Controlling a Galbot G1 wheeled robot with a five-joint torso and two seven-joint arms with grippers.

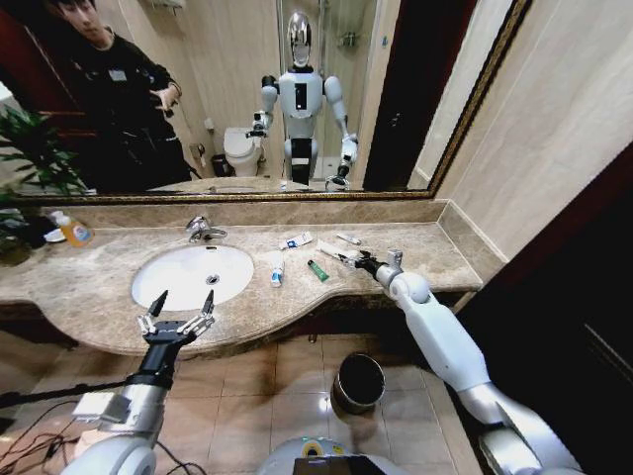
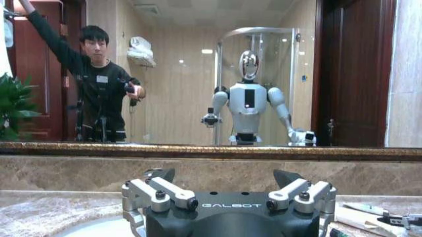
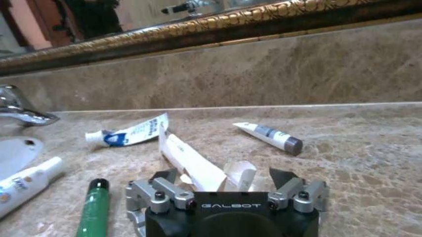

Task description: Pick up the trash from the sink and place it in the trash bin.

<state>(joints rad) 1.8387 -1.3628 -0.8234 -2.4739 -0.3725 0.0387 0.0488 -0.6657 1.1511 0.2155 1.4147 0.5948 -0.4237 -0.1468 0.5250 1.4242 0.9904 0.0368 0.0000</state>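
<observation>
Overhead, a gold-framed mirror (image 1: 247,99) runs the length of a beige marble counter (image 1: 99,287) and reflects the robot, a toilet, a glass shower stall and dark wooden doors. Set into the counter is the white oval sink (image 1: 193,275) with a chrome tap (image 1: 203,230) behind it. A bottle of orange liquid (image 1: 73,232) stands at the far left beside a green plant (image 1: 30,158). The floor below is tan tile, and on it, under the counter's edge, sits the dark round bin (image 1: 358,382) with a shiny rim.

The trash lies on the counter to the right of the sink, not in it: a white-and-blue tube (image 3: 128,133) nearest the tap, another white tube (image 3: 29,180) by the basin's edge, a green tube (image 3: 96,207), a small white tube with a dark cap (image 3: 270,136) farther right, and a crumpled white wrapper (image 3: 197,165).

The right gripper (image 3: 224,185) reaches low over the counter with its jaws spread on either side of the wrapper, which lies between the fingertips; whether they touch it cannot be told. The left gripper (image 1: 178,309) hovers spread wide and empty at the front rim of the sink.

"GALBOT" is printed in white on both gripper bodies. The tubes' lettering is too blurred to read.
</observation>
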